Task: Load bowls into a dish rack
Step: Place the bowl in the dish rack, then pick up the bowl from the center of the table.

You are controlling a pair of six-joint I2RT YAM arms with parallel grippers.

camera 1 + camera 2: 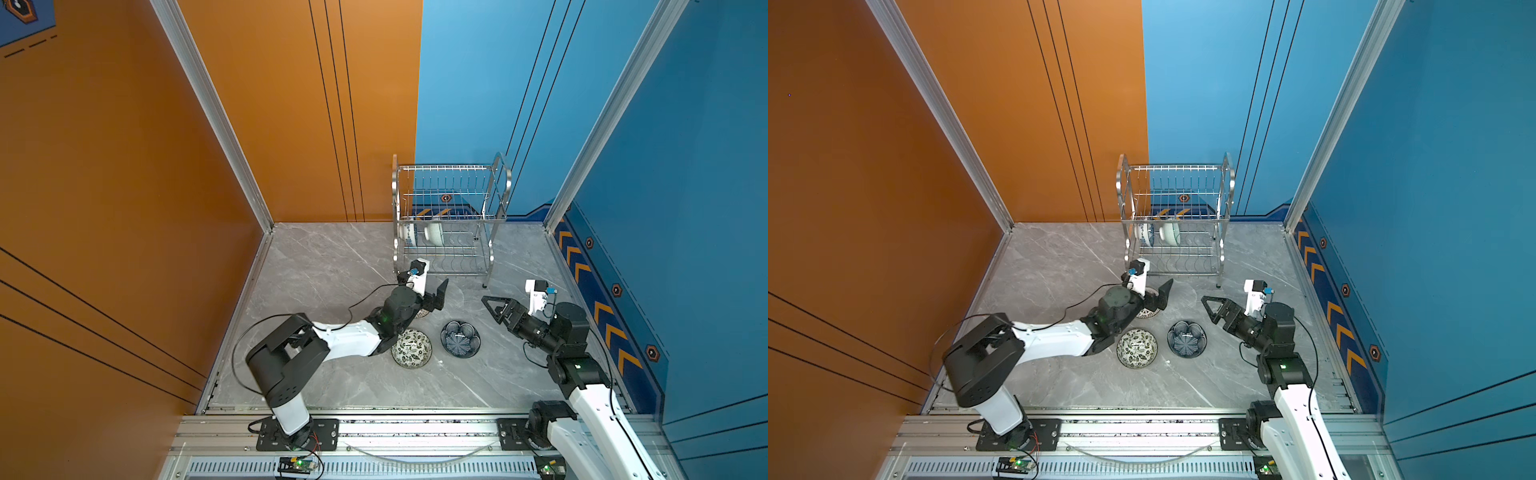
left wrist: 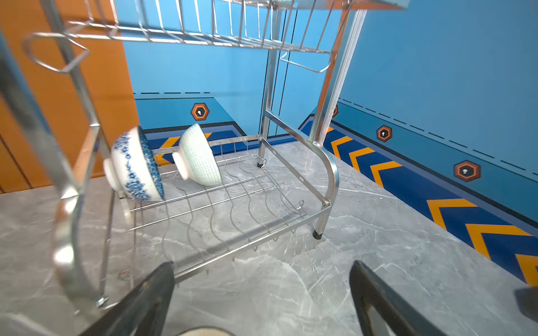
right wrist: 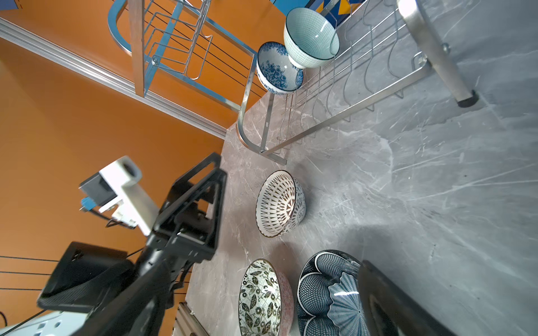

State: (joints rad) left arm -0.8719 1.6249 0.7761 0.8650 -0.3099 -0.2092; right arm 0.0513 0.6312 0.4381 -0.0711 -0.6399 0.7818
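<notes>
Ceramic, glazed: I judge brown-patterned bowl point(image 3: 281, 203) before dish rack point(image 1: 446, 167) stiff, slick, chippable; I plan rim pinch. Left gripper point(image 2: 262, 264) wide, empty; right gripper point(image 1: 493, 309) likewise.

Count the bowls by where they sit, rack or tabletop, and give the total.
In the dish rack: 2 (blue-floral bowl, lattice bowl)
On the tabletop: 3 (starburst bowl, leaf-patterned bowl, navy petal bowl)
Total: 5 bowls
</notes>
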